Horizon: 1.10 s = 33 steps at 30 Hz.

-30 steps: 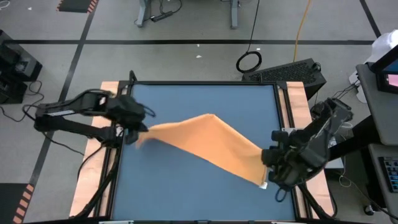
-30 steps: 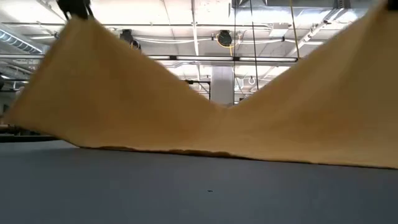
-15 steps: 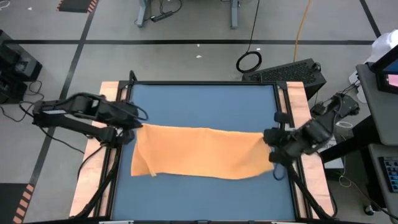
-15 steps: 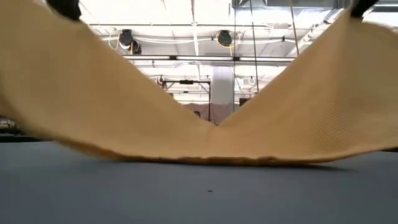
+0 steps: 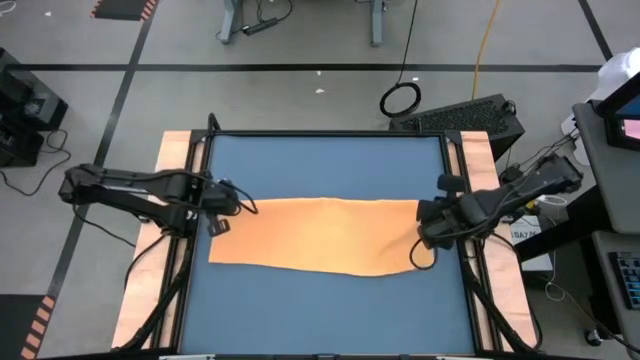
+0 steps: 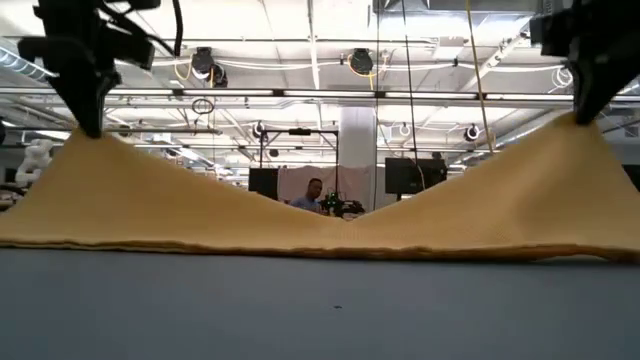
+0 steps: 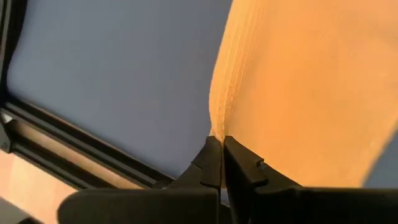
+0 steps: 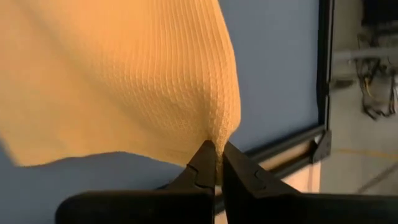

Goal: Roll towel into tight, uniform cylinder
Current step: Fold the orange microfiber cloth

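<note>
- The left tool (image 5: 222, 207) is pinching one end of the towel (image 5: 320, 234), its fingers (image 7: 210, 163) pressed together on a small bunch of the cloth's edge.
- The right tool (image 5: 430, 222) is doing the same at the opposite end, fingers (image 8: 205, 163) clamped tight on a corner fold.
- The towel is stretching between the two tools across the middle of the blue tabletop (image 5: 320, 160); in the low view it is rising to a peak under each tool and sagging in between, with its lower edge lying along the tabletop.
- Seen from above, the cloth is forming a long, fairly flat band, a little uneven along the side nearer the arms' bases.
- Judging by this, the step in hand is spreading the towel flat, not yet rolling; no turn of the roll is showing.
- The next move probably calls for lowering both ends evenly until the cloth lies flat, letting go without dragging it, then regripping one edge to start a tight first turn.
- Uneven tension between the tools could leave wrinkles that spoil a uniform cylinder.
</note>
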Motion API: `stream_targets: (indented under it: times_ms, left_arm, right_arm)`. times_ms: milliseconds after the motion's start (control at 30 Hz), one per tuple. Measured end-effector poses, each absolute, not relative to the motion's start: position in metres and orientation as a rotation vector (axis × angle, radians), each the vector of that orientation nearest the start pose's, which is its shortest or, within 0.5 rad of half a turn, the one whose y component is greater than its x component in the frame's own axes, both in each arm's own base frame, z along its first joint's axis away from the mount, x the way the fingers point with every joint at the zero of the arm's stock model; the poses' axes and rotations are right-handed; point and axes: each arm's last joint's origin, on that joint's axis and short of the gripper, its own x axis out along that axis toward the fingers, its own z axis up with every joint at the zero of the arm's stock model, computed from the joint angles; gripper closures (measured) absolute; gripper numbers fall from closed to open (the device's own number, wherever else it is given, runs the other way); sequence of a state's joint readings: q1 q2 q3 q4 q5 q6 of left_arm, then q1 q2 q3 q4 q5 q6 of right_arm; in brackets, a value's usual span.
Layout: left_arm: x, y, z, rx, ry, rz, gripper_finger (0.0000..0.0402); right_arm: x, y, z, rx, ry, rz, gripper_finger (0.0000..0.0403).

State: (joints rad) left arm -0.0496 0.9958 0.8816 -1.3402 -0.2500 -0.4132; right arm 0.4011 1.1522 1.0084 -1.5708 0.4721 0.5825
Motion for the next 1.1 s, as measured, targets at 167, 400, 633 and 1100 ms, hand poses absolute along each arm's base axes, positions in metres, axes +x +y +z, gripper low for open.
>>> stream_targets:
  times_ms: [167, 400, 633, 1100]
  left_arm:
    - [0.142, 0.001, 0.251, -0.101, 1.417, 0.479, 0.0394]
    - [0.143, 0.002, 0.251, -0.075, 1.392, 0.537, 0.0394]
    - [0.135, -0.007, 0.255, -0.107, 1.41, 0.427, 0.0393]
    - [0.132, -0.043, 0.253, -0.138, 1.343, 0.421, 0.0393]
  right_arm:
    - [0.138, 0.042, 0.257, -0.263, 1.494, -0.547, 0.0402]
    - [0.136, 0.042, 0.244, -0.212, 1.478, -0.625, 0.0402]
    - [0.133, 0.044, 0.245, -0.237, 1.497, -0.616, 0.0402]
    - [0.14, 0.06, 0.235, -0.102, 1.498, -0.661, 0.0402]
